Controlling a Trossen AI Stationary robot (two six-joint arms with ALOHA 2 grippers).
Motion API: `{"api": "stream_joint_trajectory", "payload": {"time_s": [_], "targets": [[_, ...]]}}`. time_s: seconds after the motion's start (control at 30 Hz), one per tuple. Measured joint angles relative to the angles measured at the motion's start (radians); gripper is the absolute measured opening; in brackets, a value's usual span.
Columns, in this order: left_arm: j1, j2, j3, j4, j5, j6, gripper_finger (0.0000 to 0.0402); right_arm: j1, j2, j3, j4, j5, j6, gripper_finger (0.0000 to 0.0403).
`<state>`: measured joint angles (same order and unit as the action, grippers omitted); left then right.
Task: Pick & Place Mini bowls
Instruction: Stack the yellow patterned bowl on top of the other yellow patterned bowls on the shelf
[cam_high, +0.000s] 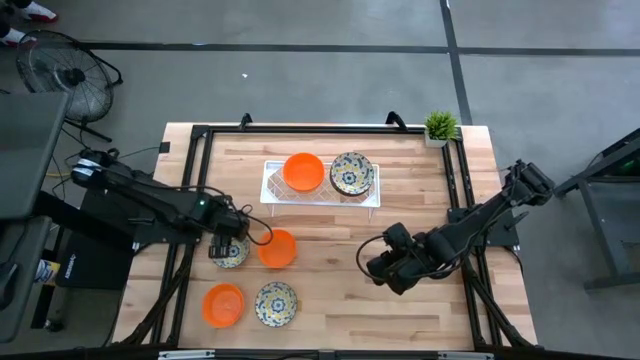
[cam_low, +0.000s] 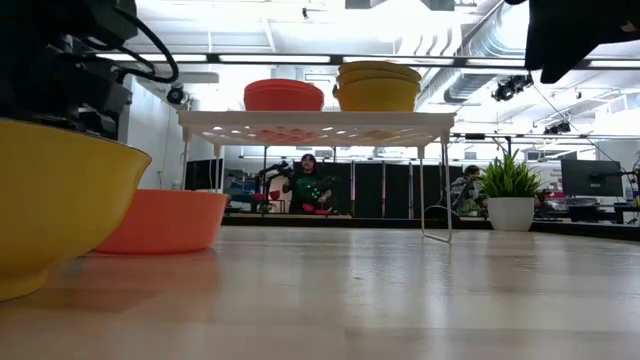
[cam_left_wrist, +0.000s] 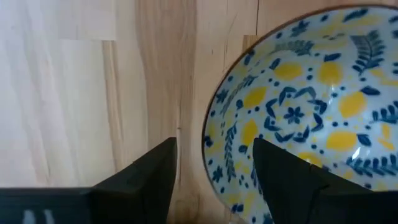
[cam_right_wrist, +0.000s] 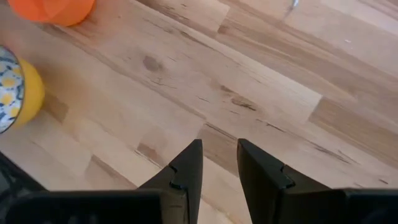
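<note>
A cream floral mini bowl (cam_high: 231, 253) sits on the wood under my left gripper (cam_high: 228, 243). In the left wrist view, my open left gripper (cam_left_wrist: 214, 143) stands astride that bowl's (cam_left_wrist: 311, 106) rim. An orange bowl (cam_high: 277, 248) sits just right of it. Another orange bowl (cam_high: 223, 305) and another floral bowl (cam_high: 276, 303) sit near the near edge. On the white tray (cam_high: 270, 190) rest orange bowls (cam_high: 303, 171) and floral bowls (cam_high: 351, 172). My right gripper (cam_high: 378, 265) hovers over bare wood, its fingers (cam_right_wrist: 219, 146) a narrow gap apart. My left gripper comes at the floral bowl from above, pointing down. One finger (cam_left_wrist: 280, 174) is over the bowl's inside, the other (cam_left_wrist: 155, 171) is outside its rim (cam_left_wrist: 208, 140). I cannot tell whether either finger touches the rim. The bowl sits on the table.
A small potted plant (cam_high: 439, 127) stands at the far right corner. A black frame (cam_high: 330, 128) runs around the table's edges. The tray stands on thin legs (cam_low: 440, 180) above the wood. Bare wood lies around my right gripper. People show in the room behind the table.
</note>
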<state>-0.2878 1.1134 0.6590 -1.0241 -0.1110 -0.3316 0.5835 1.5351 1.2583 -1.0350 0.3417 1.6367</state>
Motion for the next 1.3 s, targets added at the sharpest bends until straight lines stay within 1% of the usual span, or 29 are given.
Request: {"api": "stream_joint_trajectory", "payload": {"time_s": [0.17, 0.3, 0.4, 0.53, 0.73, 0.8, 0.87, 1.17, 1.3], "targets": [[0.000, 0.050, 0.000, 0.074, 0.005, -0.009, 0.0207, 0.000, -0.006, 0.000, -0.002, 0.002, -0.037, 0.0089], [0.000, 0.081, 0.000, 0.096, 0.009, -0.018, 0.0207, 0.000, -0.006, 0.000, -0.002, 0.001, -0.070, 0.0089], [0.000, 0.096, 0.000, 0.095, 0.021, -0.021, 0.0195, 0.000, -0.006, 0.000, -0.010, 0.000, -0.075, 0.0089], [0.000, 0.097, 0.000, 0.099, 0.024, -0.018, 0.0153, 0.000, -0.006, 0.000, -0.018, -0.010, -0.094, 0.0089], [0.000, 0.097, 0.000, 0.095, 0.025, -0.041, 0.0066, 0.000, -0.006, 0.000, -0.023, -0.011, -0.106, 0.0089], [0.000, 0.094, 0.004, 0.087, 0.040, -0.041, 0.0037, 0.000, -0.006, 0.000, -0.023, -0.011, -0.117, 0.0089], [0.000, 0.091, 0.007, 0.081, 0.057, -0.040, 0.0017, 0.000, -0.006, 0.000, -0.025, -0.011, -0.120, 0.0089], [0.000, 0.080, 0.009, 0.076, 0.059, -0.041, 0.0013, 0.000, -0.006, 0.000, -0.030, -0.009, -0.120, 0.0089], [-0.001, 0.065, 0.060, 0.018, 0.044, -0.044, 0.0005, 0.000, -0.006, 0.000, -0.030, -0.009, -0.120, 0.0089]]}}
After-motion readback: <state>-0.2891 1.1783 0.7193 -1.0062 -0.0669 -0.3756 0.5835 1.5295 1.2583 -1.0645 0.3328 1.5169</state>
